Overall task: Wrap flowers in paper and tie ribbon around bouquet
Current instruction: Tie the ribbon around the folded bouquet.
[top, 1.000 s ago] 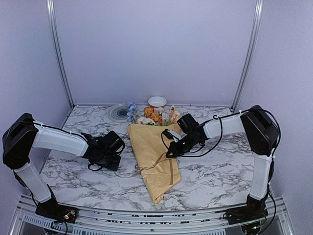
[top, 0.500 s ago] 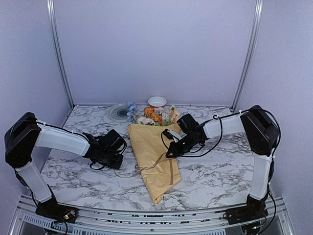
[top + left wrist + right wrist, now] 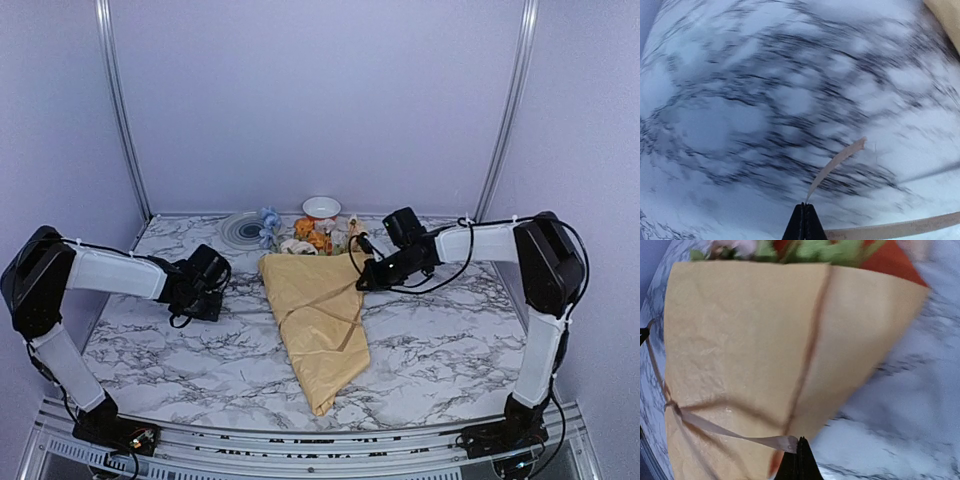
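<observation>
1. The left gripper (image 3: 804, 223) has its two black fingers pressed fully together, low over the marble table (image 3: 740, 115). They pinch the ribbon (image 3: 837, 162), a thin pale tan strand.
2. A short loose end of the strand curls up and away from those fingertips. A longer length leaves them to the gripper's right and runs out of the wrist view, which is blurred.
3. Far ahead and to the right of this gripper, one corner of the tan-yellow paper (image 3: 946, 17) shows.
4. The right gripper (image 3: 799, 462) is also closed tight, gripping the other end of the ribbon right at its fingertips.
5. From the right gripper's tips the ribbon slants away to the left across the face of the paper, to a small knot at the paper's left edge. A further length runs on up along that edge.
6. Beyond the right gripper lies the bouquet (image 3: 315, 320), a flat paper cone with an orange inner edge showing at its wide end.
7. From above, the bouquet lies on the table between the two grippers. The right gripper is just beside its wide end, and the left gripper is well apart on the other side. The cone's narrow tip points toward the arm bases.
8. The flowers (image 3: 310, 236) show at the far, wide end: orange, cream, pink and blue heads with green leaves.
9. Farthest away, near the back wall, sit a grey-ringed plate (image 3: 240, 230) and a small white bowl (image 3: 321, 207).
</observation>
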Controlling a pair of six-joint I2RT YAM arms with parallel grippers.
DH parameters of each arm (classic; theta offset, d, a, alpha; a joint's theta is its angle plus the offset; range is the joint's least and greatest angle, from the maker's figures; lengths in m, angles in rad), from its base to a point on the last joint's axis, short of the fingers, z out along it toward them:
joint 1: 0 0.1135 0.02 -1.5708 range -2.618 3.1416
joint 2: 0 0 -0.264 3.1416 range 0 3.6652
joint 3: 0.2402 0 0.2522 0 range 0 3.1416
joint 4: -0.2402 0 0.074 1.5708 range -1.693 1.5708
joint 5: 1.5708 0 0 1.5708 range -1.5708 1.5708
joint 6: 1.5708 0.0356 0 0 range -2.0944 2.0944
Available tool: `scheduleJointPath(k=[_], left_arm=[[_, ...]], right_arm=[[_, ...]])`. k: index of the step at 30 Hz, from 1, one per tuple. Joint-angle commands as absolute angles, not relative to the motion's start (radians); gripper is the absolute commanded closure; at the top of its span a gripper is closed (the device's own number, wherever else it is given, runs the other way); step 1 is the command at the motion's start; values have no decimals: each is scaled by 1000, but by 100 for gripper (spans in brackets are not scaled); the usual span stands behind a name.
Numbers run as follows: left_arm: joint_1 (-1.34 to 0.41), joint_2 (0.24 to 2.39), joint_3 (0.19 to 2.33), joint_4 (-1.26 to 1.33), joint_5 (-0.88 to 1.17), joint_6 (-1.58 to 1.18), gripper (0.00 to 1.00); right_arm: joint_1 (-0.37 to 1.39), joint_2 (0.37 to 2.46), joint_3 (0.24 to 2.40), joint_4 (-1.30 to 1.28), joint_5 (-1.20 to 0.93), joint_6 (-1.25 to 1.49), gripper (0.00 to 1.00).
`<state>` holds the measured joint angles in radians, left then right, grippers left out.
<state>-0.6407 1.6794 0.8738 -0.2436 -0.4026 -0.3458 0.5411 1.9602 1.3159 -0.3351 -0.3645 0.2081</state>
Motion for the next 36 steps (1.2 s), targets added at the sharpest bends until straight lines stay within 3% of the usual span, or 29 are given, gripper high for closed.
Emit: scheduleJointPath(k=[1,6,9,14,26,32,36], left_arm=[[-367,1534,763,-219,-494,-385,100],[-175,1326,593,-160,-447,-442,100],[-50,1254,546,-157,-393,-449,100],[-39,1206,523,-167,-448,-470,100],[-55,1160,528,-159,-408,-448,100],[-232,1114,615,-167,-351,-440,100],[-377,1098,712,-183,-319,-421,100]], right_arm=[[161,1804,985,-203,-296,400,100],[-149,1677,611,-10,-348,489,100],[-233,1626,543,13,-347,480,100],[-284,1583,544,-7,-344,464,100],[-268,1574,574,-28,-394,432,100],[-35,1439,706,-141,-327,403,100],[84,1355,811,-173,-394,369,100]])
